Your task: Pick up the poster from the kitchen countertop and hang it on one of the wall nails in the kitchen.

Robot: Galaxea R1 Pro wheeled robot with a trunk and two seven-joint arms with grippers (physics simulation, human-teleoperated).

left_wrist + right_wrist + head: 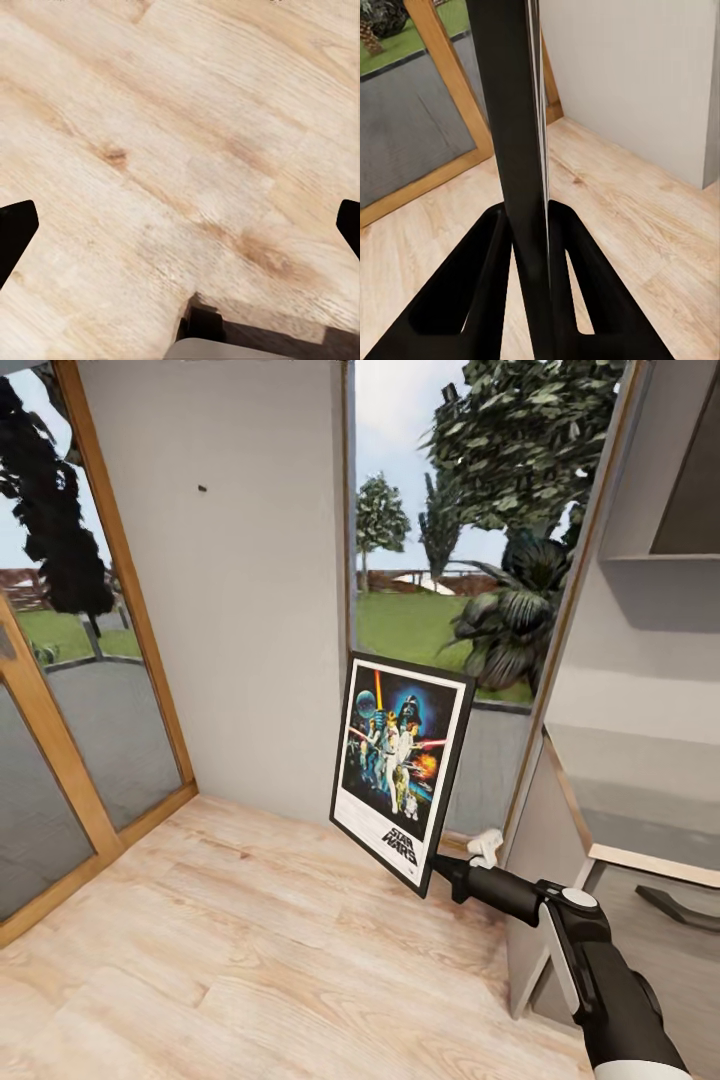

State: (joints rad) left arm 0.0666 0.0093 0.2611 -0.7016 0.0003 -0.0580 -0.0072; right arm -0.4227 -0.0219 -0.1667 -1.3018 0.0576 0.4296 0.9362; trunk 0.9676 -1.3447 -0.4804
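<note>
One poster [399,767] is held above the wooden floor [230,930], clamped by its lower corner between the fingers of the right gripper [440,872]; in the right wrist view its black frame edge [521,150] is seen pinched between both fingers [484,277]. A wall nail [202,488] is seen well above and to the left of that gripper, on the pale-grey wall [250,610]. The left gripper [180,225] is spread apart, with only floorboards between its fingertips [15,229].

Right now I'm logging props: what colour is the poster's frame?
Black, with a white inner border; the poster shows best in the head view.
</note>
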